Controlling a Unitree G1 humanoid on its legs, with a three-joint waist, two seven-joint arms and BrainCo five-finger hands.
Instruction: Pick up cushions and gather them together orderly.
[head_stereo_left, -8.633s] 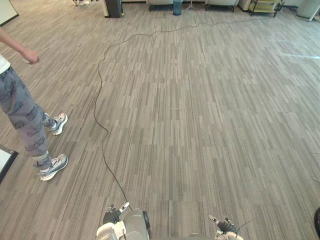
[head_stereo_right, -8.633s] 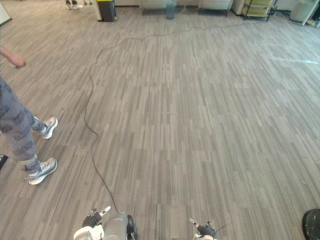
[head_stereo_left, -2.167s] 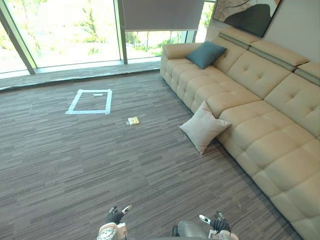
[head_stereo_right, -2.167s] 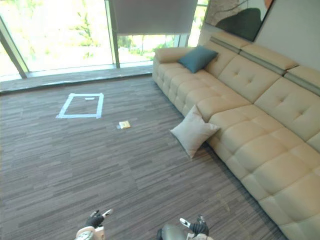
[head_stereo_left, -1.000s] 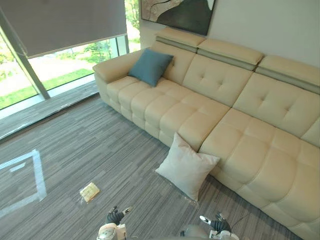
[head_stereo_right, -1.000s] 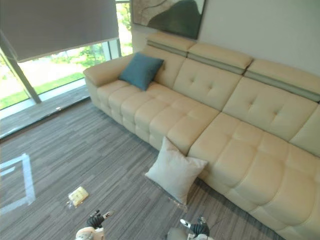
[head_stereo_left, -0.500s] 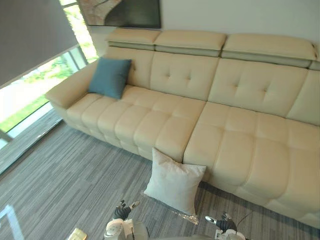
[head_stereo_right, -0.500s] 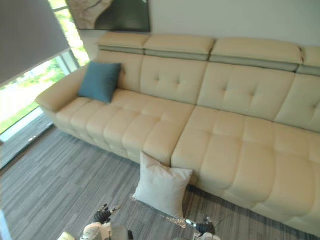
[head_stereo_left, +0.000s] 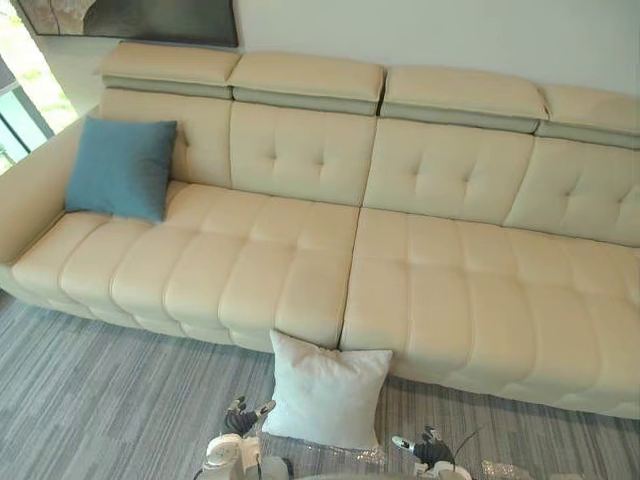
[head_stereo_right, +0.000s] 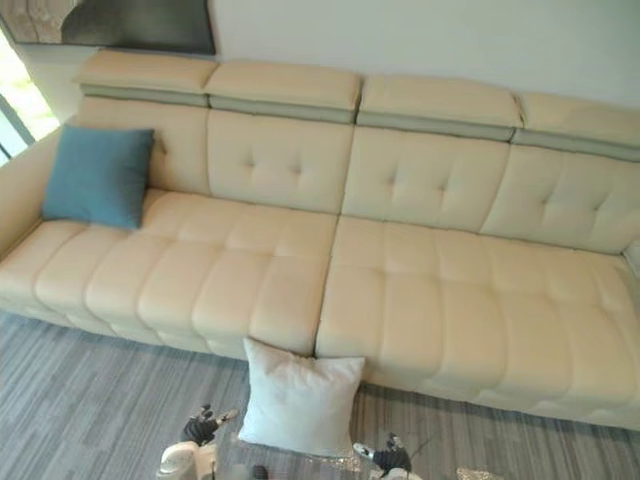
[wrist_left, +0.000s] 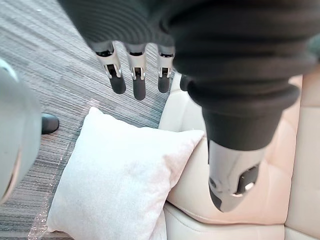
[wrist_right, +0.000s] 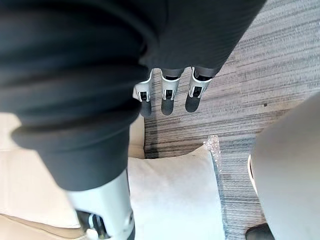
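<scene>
A white cushion (head_stereo_left: 326, 391) leans upright on the carpet against the front of a long beige sofa (head_stereo_left: 450, 270), just ahead of me. A blue cushion (head_stereo_left: 120, 168) rests against the sofa's back at its left end. My left hand (head_stereo_left: 240, 416) hangs low at the bottom of the view, to the left of the white cushion, with its fingers (wrist_left: 135, 75) straight and holding nothing. My right hand (head_stereo_left: 428, 450) hangs low to the cushion's right, fingers (wrist_right: 167, 92) straight and empty. The white cushion (wrist_left: 115, 185) shows past both hands, apart from them.
Grey striped carpet (head_stereo_left: 90, 400) lies in front of the sofa. A crumpled piece of clear plastic (head_stereo_left: 360, 455) lies on the floor at the white cushion's foot. A dark framed picture (head_stereo_left: 130, 20) hangs on the wall above the sofa's left end.
The camera has swung round from open floor to face the sofa squarely. The white cushion now sits straight ahead, closer and between my two hands. The cushions themselves have not moved.
</scene>
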